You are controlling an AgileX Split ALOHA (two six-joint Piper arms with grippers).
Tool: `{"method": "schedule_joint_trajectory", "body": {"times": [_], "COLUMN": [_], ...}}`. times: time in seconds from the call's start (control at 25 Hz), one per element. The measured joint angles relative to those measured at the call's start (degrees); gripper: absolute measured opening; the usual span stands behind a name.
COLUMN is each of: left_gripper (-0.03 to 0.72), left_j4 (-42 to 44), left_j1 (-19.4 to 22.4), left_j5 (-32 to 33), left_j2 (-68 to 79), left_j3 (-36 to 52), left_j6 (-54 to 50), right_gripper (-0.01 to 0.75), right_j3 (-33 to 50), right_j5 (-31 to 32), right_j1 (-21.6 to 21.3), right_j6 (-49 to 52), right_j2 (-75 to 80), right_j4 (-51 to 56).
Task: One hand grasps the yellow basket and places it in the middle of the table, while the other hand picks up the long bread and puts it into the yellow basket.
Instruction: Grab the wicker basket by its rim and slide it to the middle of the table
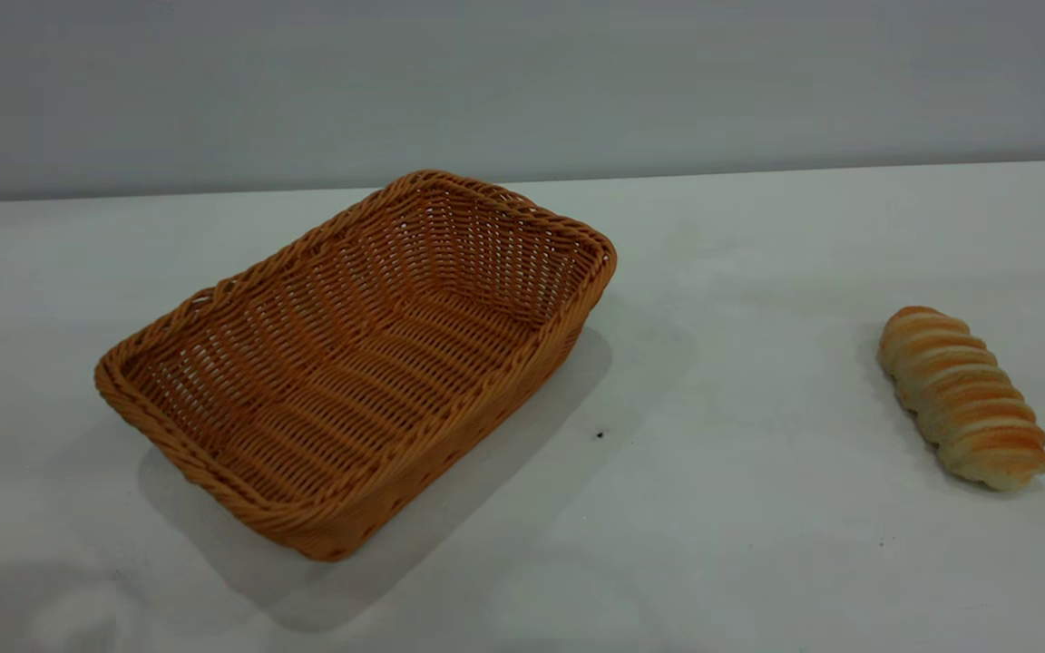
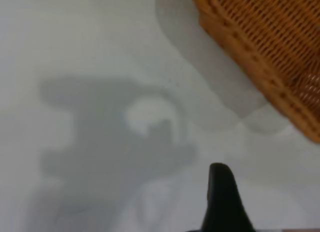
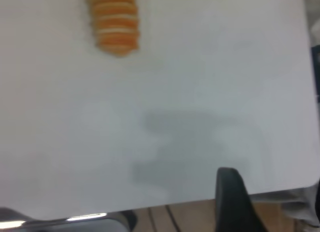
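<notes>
The yellow basket [image 1: 355, 363] sits empty left of the middle of the table [image 1: 758, 544], with the long bread [image 1: 962, 396] lying well apart at the right. The left gripper [image 2: 222, 202] hovers over bare table near the basket's corner, the right gripper [image 3: 235, 202] near the table's edge, away from the bread. One finger shows on each, so their spread cannot be told.

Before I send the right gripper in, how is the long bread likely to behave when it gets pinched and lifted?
The long bread lies flat, alone on the table; its rounded body may roll if nudged sideways. The crosswise ridges should give the fingers some purchase. It looks light for its size, possibly squashable, so a pinch near the middle seems safest.
</notes>
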Motion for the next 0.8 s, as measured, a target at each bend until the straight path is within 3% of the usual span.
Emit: {"method": "schedule_joint_trajectory", "body": {"times": [0.28,0.8], "left_gripper": [0.512,0.512], "left_j4": [-6.4,-6.8], "left_j1": [0.0,0.0], "left_j5": [1.1,6.0], "left_j2": [11.7,33.3], "left_j3": [-8.1,-18.9], "left_j6": [0.0,-2.8], "right_gripper": [0.43,0.43], "right_j3": [0.0,0.0], "right_j5": [-0.7,-1.3], "right_j1": [0.0,0.6], "right_j6": [-0.1,-3.3], "right_j2": [0.2,0.2], "right_j4": [3.3,8.0]}}
